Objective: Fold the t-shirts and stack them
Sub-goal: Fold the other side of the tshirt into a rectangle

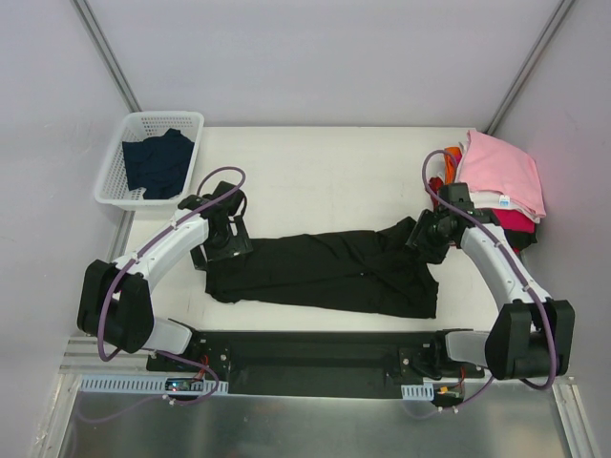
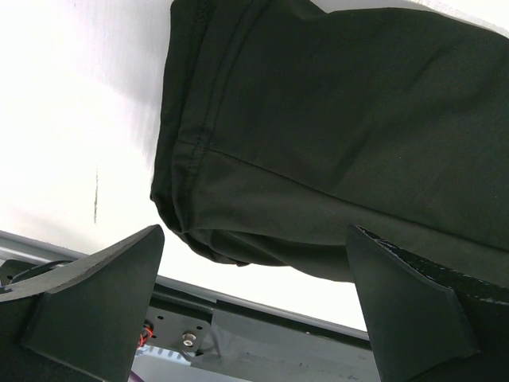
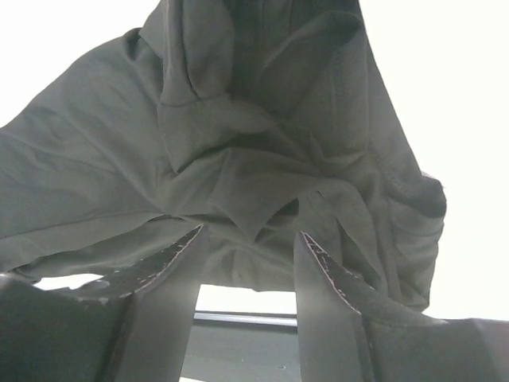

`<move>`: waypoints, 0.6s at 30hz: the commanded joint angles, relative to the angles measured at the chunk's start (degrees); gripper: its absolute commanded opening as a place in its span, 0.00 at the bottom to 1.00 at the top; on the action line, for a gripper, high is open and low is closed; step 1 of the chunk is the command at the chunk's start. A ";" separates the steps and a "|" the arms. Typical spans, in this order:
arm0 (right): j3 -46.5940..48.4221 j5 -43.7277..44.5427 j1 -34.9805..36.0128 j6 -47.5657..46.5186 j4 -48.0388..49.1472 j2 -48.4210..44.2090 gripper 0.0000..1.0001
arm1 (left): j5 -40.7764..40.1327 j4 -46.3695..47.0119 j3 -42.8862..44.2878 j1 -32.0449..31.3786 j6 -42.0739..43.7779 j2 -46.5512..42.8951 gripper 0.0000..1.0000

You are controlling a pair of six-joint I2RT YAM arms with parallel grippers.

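A black t-shirt (image 1: 325,272) lies folded in a long strip across the desk (image 1: 325,172). The left tool (image 1: 227,240) hangs wide open over the shirt's left end. The right tool (image 1: 427,239), jaws parted, hovers over its bunched right end. Closing there may catch only one layer, likely dragging the fold apart.

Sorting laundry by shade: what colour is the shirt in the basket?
The shirt is dark navy; top external view.

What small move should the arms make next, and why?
Probably lower both pincers onto the black t-shirt and pinch its ends. The left pincer is open above its left end, the right pincer open above the bunched end; neither holds cloth.
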 commanded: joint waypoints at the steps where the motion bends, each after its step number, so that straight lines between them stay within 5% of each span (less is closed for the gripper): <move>1: 0.16 0.79 1.93 1.28 1.49 1.84 0.50 | -0.84 -1.77 0.71 -0.37 -0.20 -0.44 0.99; 7: 0.25 2.37 4.83 3.22 2.38 2.72 0.43 | -0.92 -1.77 0.80 -0.28 -0.20 -0.36 0.99; 15: 0.51 4.83 5.36 2.70 1.76 2.63 0.01 | -0.93 -1.77 0.62 -0.37 -0.20 -0.53 0.99; 18: 0.43 5.09 5.36 2.43 1.32 2.02 0.01 | -0.93 -1.94 0.62 -0.37 -0.20 -0.62 0.99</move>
